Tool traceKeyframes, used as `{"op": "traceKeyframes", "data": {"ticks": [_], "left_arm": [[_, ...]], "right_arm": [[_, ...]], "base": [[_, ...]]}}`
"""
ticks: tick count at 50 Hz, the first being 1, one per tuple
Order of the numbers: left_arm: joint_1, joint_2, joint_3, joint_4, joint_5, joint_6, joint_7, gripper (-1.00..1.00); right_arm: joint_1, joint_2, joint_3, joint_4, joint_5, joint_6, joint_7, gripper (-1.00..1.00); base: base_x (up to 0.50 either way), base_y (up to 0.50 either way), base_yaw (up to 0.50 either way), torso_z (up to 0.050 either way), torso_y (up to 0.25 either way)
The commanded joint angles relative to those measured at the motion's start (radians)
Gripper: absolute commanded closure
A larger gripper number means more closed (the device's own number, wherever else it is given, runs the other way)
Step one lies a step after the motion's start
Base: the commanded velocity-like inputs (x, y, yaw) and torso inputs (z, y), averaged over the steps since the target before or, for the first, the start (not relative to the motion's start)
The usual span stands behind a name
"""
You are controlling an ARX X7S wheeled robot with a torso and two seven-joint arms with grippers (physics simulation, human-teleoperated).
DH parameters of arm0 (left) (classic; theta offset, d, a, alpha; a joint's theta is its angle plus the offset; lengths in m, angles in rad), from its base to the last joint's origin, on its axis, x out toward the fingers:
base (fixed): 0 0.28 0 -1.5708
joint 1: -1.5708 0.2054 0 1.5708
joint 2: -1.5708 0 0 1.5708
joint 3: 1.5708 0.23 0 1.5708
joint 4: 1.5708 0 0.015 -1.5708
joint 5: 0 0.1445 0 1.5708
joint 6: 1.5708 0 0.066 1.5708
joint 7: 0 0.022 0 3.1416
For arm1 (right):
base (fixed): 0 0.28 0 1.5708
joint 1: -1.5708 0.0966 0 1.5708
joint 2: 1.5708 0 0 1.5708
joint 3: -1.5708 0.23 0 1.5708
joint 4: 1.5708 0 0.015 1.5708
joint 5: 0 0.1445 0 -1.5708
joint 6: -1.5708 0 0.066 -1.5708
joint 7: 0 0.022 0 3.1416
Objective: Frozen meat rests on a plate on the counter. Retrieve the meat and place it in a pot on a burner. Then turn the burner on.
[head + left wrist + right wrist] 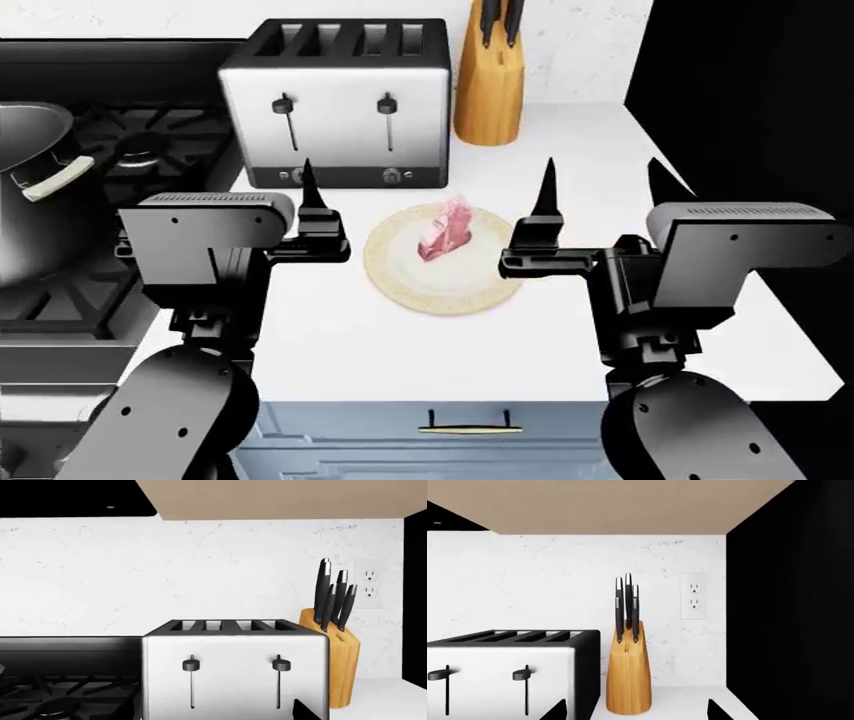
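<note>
Counter [400, 350]: meat [445, 237] on plate [400, 285], head view only | wrist views: toaster [235, 667] | pincers' spread unclear

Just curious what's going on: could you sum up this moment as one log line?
stage: before pickup | frozen meat: on plate | left gripper: free, beside plate | right gripper: open, free | pot: on stove

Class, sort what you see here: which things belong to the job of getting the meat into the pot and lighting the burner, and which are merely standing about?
Belong to the job:
frozen meat
plate
pot
burner

Merely standing about:
toaster
knife block
wall socket
</note>
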Motion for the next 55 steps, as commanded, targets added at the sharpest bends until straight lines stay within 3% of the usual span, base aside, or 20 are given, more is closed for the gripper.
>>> {"op": "traceKeyframes", "data": {"ticks": [1,38,55], "left_arm": [[-0.001,-0.005,0.001,0.000,-0.006,0.002,-0.006,-1.00],[-0.020,-0.020,0.022,0.006,-0.046,-0.027,0.001,-1.00],[-0.228,-0.051,0.067,0.045,-0.232,-0.320,0.115,-1.00]], "right_arm": [[0.002,0.006,-0.017,-0.005,0.005,0.001,0.000,-1.00],[0.002,0.025,-0.048,-0.028,0.002,-0.010,0.020,-1.00],[0.013,0.033,-0.053,-0.066,0.018,0.015,0.031,-1.00]], "base": [[0.12,0.00,0.00,0.000,0.000],[0.17,0.00,0.00,0.000,0.000],[0.00,0.00,0.00,0.000,0.000]]}}
